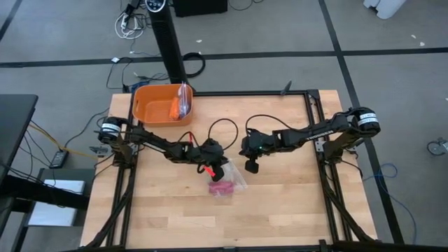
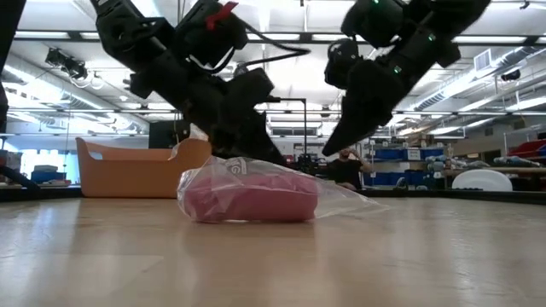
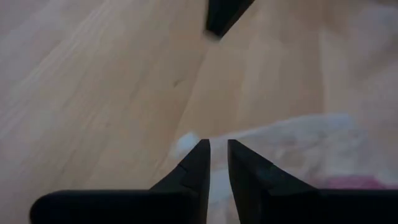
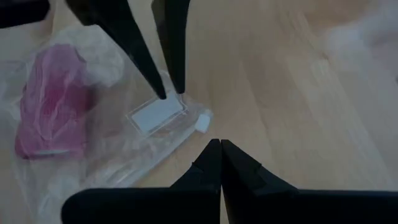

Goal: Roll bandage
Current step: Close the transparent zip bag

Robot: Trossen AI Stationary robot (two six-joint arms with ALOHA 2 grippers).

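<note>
The magenta-pink bandage [image 1: 222, 187] is a compact bundle inside a clear plastic bag [image 1: 233, 179] that lies flat on the wooden table; it also shows in the low view [image 2: 247, 203] and the right wrist view [image 4: 53, 102]. My left gripper [image 1: 215, 170] points down at the bag's far end and is part open. My right gripper [image 1: 250, 168] is shut and empty, just to the right of the bag's far corner and above the table [image 4: 219, 144]. My left gripper is over the bag's far edge beside its white label patch [image 4: 155, 115] with its two fingertips [image 4: 163, 93] apart, coming from above and slanting down. The bag's thin plastic [image 3: 214, 177] shows between the fingers. The bag rests on the table with the bandage inside, slack.
An orange plastic tub [image 1: 162, 103] stands at the table's far left with an orange thing and clear plastic in it. Black frame rails [image 1: 316, 140] run along the table's sides. Bare wood lies toward the near edge [image 1: 231, 224].
</note>
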